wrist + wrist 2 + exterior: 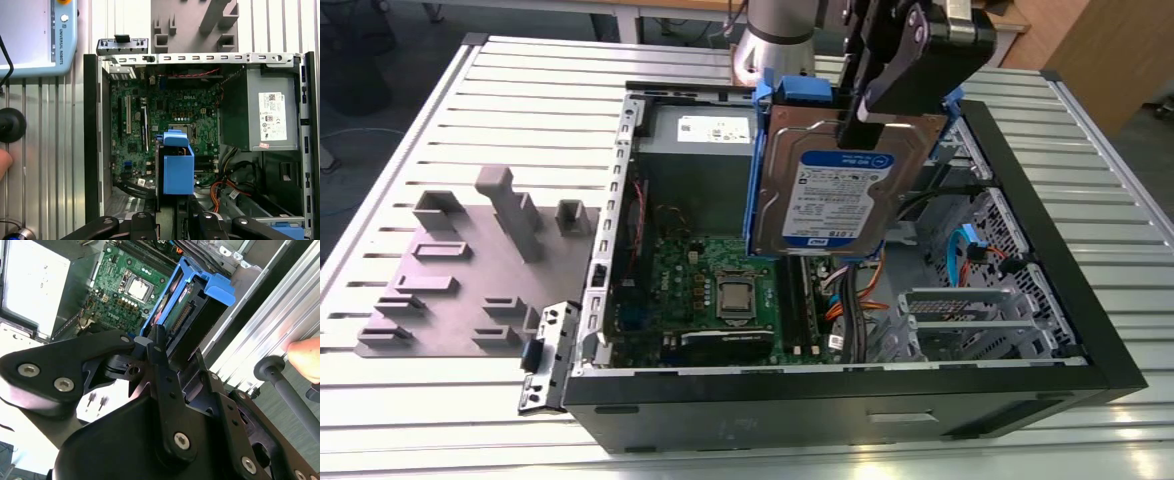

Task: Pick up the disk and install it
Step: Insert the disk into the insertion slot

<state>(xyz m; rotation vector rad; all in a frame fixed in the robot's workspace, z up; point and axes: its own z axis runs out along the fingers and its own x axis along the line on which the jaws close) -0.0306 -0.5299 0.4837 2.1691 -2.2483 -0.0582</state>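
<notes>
Silver-grey disk [834, 195], blue-railed, is hanging upright (white-and-blue label showing in the exterior view) above the open computer case [854, 410]. The gripper [870, 118] is clamping its upper edge, fingers closed on it. Beneath, the green motherboard [720, 290] is lying exposed. A grey fixture plate [454, 270] is resting on the slatted table [520, 90], toward the exterior view's left.

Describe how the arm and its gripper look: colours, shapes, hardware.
In the exterior view the arm is a smooth silver-grey cylinder. In the second wrist view the gripper is matt black. It is built from flat linkage plates with rounded ends, joined at pivots and dotted with silver screw heads. Its fingers are narrow black bars.
</notes>
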